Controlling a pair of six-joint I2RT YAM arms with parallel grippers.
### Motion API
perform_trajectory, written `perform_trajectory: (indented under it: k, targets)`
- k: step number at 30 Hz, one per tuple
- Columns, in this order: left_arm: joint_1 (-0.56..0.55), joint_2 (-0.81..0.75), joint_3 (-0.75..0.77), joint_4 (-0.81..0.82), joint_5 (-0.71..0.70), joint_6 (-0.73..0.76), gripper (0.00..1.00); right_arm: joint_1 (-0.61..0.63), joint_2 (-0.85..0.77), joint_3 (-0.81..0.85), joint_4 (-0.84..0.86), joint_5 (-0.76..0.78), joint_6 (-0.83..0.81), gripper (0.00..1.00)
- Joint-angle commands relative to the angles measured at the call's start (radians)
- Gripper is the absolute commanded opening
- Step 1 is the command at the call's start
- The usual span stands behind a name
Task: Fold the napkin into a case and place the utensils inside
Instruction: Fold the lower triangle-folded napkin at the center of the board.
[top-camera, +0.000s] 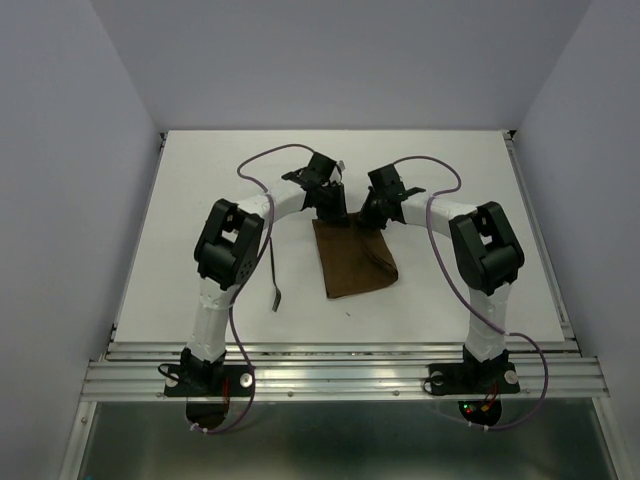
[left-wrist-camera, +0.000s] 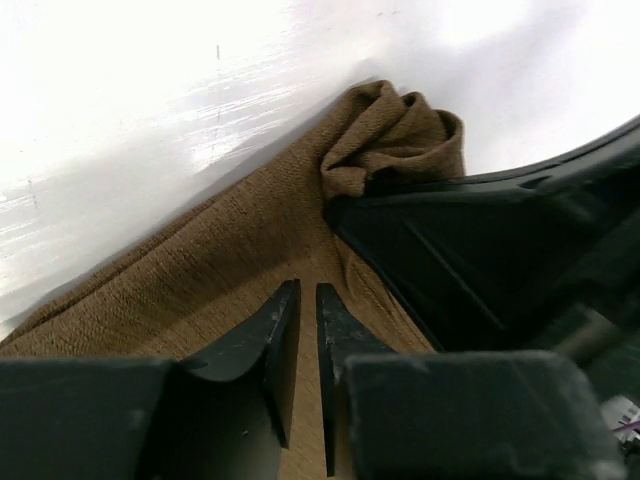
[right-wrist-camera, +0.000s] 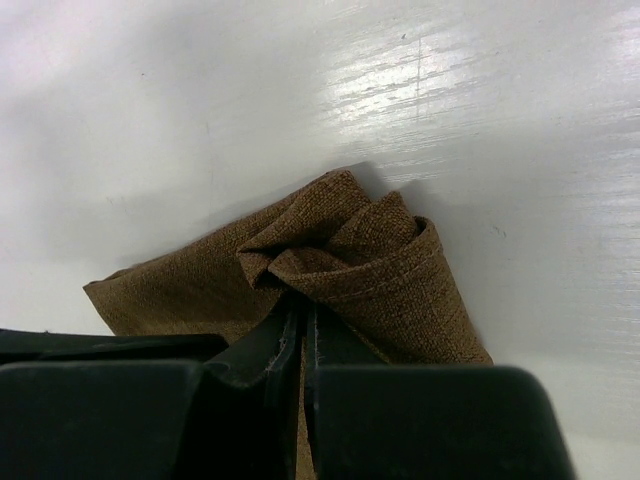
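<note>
Right jaws tight on the bunched napkin (right-wrist-camera: 400, 280), left jaws parted beside.

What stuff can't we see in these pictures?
- Second utensil: only one utensil shows, in the top view. The wrist views show none.
- Utensil's head shape: top view, too small to tell.
- Napkin far edge: top view, covered by the left gripper and right gripper.
- Napkin's right side: left wrist view, behind the right gripper's dark body.
- Napkin's near part: right wrist view, hidden by that gripper's own fingers.
</note>
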Motion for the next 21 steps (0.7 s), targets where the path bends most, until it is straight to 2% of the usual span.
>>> perform_trajectory:
  k: [1,2,7,14,21]
  targets:
    - [0.009,-0.092,0.001,0.029,-0.005,-0.029,0.28,0.01,0.015,0.0,0.011,0.061,0.012,0.01]
    - [0.011,-0.089,0.002,0.035,-0.006,-0.033,0.31,0.01,0.012,0.0,0.013,0.061,0.018,0.01]
    - [0.012,-0.028,0.022,0.039,-0.003,-0.04,0.32,0.01,-0.005,0.007,0.022,0.058,0.032,0.01]
    - [0.014,0.039,-0.014,0.038,-0.011,-0.033,0.23,0.01,-0.006,0.036,0.022,0.055,0.05,0.01]
    - [0.014,0.036,-0.048,0.049,-0.005,-0.021,0.21,0.01,0.01,0.062,0.022,0.069,0.068,0.01]
